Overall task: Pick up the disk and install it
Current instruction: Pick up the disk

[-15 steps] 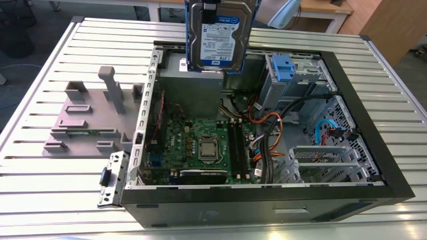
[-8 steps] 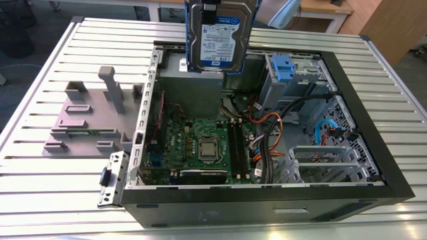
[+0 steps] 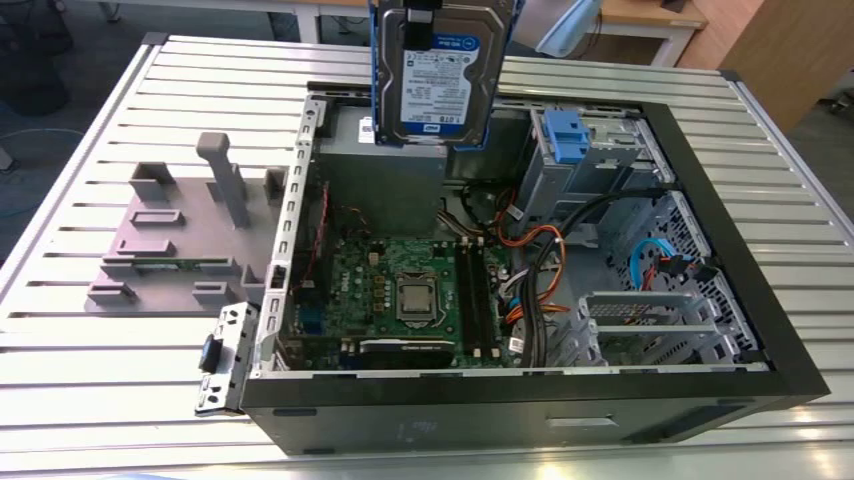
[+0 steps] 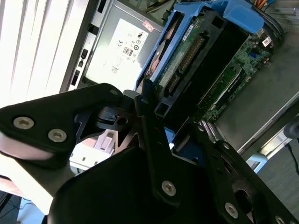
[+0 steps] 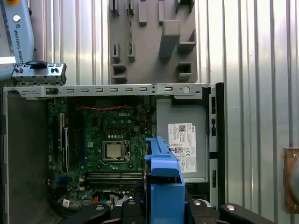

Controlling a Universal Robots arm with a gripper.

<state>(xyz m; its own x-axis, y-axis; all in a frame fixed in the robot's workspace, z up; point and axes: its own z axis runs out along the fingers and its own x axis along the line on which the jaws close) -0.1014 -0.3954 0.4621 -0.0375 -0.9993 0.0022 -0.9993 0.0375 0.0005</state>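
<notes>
The disk (image 3: 441, 80), a silver-grey drive with a white-and-blue label in a blue carrier, hangs upright in the air over the back of the open computer case (image 3: 747, 330), above the grey power supply (image 3: 380, 180). In the first wrist view its blue carrier edge (image 5: 163, 175) sticks out between the black fingers of my gripper (image 5: 163, 205), which is shut on it. In the second wrist view the disk (image 4: 187, 51) shows its connector side, clamped by the gripper (image 4: 161, 126).
A silver drive cage with a blue tab (image 3: 567, 140) sits in the case's far corner, beside cables (image 3: 547, 260) and the motherboard (image 3: 400, 290). On the exterior view's left a grey plastic stand with posts (image 3: 187, 230) rests on the slatted table (image 3: 107, 360).
</notes>
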